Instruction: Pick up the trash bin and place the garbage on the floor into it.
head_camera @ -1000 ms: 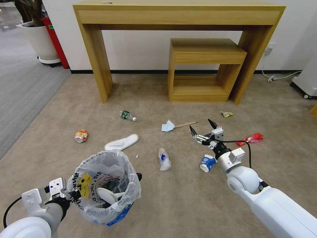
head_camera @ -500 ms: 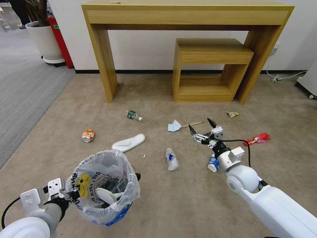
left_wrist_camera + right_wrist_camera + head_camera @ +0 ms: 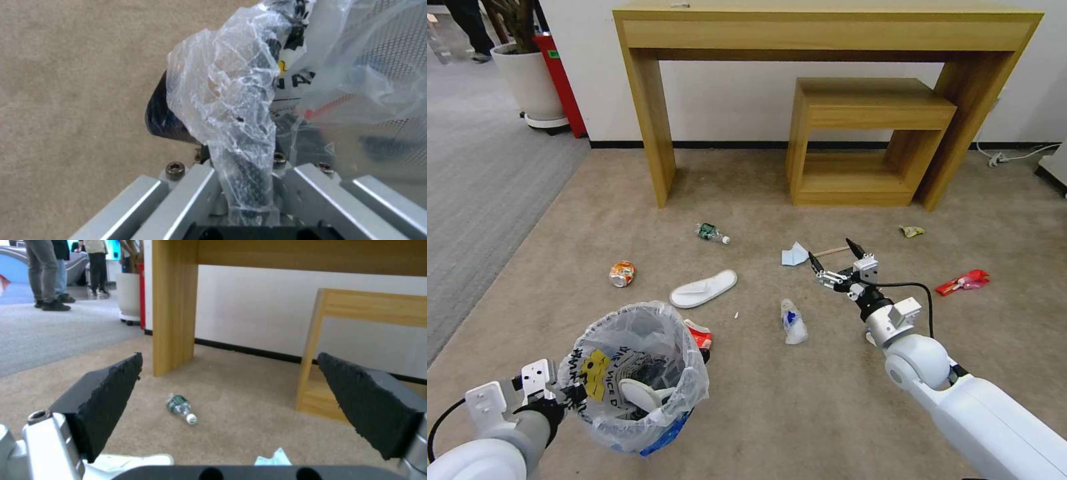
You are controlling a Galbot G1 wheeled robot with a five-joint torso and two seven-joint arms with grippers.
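Left hand (image 3: 564, 395) is gripping the bin (image 3: 634, 377) at lower left.
Right hand (image 3: 835, 257) is hovering mid-frame, fingers apart, above the mask (image 3: 794, 255) and stick (image 3: 831, 251).

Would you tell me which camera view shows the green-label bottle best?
The right wrist view: the green-label bottle lies large and unobstructed between the open fingers. The head view shows it small on the carpet; the left wrist view offers nothing of it.

tall wooden console table (image 3: 827, 27), smaller wooden shelf (image 3: 874, 110), white planter (image 3: 534, 83)
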